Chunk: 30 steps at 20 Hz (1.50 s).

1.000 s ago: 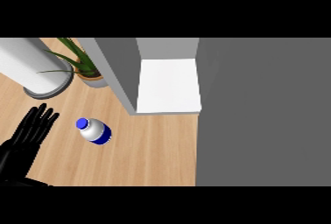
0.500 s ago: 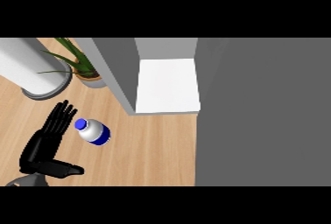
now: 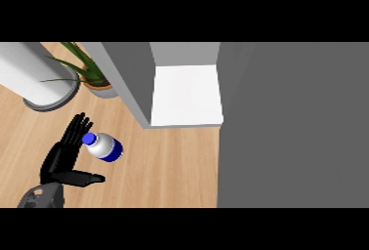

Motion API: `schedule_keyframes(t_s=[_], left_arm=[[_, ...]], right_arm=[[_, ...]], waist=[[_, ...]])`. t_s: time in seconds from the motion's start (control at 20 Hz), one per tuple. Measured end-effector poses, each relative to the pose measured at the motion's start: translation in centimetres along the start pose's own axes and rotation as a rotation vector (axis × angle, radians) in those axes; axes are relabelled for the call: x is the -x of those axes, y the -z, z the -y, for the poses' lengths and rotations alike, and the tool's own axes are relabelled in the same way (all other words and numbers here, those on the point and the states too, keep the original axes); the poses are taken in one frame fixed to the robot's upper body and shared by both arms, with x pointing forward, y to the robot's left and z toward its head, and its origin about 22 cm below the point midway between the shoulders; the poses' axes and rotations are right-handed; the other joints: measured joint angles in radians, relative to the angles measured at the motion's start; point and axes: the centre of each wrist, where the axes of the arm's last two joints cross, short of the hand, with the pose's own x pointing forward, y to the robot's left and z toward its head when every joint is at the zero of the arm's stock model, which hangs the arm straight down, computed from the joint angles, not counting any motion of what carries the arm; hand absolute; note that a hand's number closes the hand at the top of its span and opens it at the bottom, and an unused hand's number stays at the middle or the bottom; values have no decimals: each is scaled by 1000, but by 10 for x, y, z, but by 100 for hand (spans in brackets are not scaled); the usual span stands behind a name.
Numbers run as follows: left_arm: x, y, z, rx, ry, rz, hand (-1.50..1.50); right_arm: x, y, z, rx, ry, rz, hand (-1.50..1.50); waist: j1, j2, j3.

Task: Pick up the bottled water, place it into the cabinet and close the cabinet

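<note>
The bottled water (image 3: 104, 146) stands on the wooden counter (image 3: 173, 166), seen from above: white body, blue cap and blue label band. My left hand (image 3: 63, 155) is just left of it, fingers straight and pointing away from me, thumb stretched out to the right below the bottle. The fingertips lie next to the cap; I cannot tell whether they touch. The cabinet (image 3: 186, 95) is open at the back, its white shelf bare. My right hand is out of sight.
A wide grey door panel (image 3: 292, 122) fills the right side. At the back left stand a white cylinder on a round base (image 3: 36, 80) and a potted plant (image 3: 90, 78).
My left hand has moved up and to the right, closing in on the bottle's left side, with the thumb now spread out. The bottle has stayed put.
</note>
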Motion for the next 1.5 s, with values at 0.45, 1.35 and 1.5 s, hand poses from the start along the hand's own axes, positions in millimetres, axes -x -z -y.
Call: schedule_keyframes(t_s=[0.45, 1.35, 1.5], left_arm=[[28, 6, 23, 77, -83, -80, -150], [46, 8, 41, 25, -226, -72, 150], [54, 6, 60, -48, -241, -41, 150]], right_arm=[[1, -3, 0, -9, -9, 1, -150], [1, -9, 1, -6, -23, -1, -150], [1, -10, 1, -2, -24, 4, -150]], waist=[[-5, 3, -1], [-4, 4, -1], [4, -1, 3]])
